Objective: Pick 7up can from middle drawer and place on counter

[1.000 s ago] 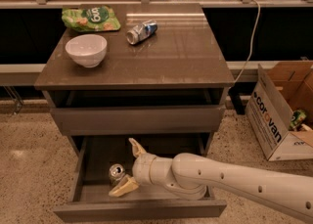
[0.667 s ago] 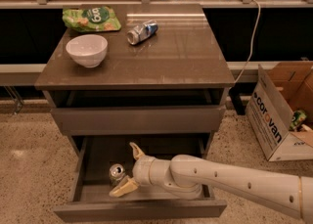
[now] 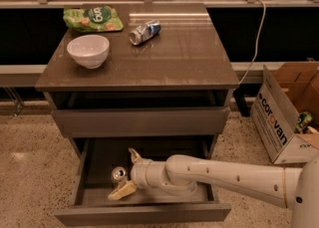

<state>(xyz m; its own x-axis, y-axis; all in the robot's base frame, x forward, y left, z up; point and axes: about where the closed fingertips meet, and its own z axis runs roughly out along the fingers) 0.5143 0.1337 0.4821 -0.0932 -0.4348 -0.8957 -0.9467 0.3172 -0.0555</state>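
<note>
The 7up can [image 3: 118, 174] stands upright in the open middle drawer [image 3: 94, 172], left of centre, showing its silver top and pull tab. My gripper [image 3: 121, 174] reaches into the drawer from the right on a white arm. It is open, with one tan finger [image 3: 132, 154] behind the can and the other finger [image 3: 121, 191] in front of it. The can sits between them; I cannot tell whether they touch it. The counter [image 3: 189, 57] is the glossy brown slab on top of the cabinet.
On the counter are a white bowl [image 3: 88, 50], a green snack bag [image 3: 92, 18] and a blue-and-silver can [image 3: 144, 32] lying on its side. The drawer above [image 3: 139, 121] is closed. An open cardboard box [image 3: 286, 115] stands on the floor at the right.
My gripper has shifted slightly left, so its fingers now lie further around the can. The can has not moved.
</note>
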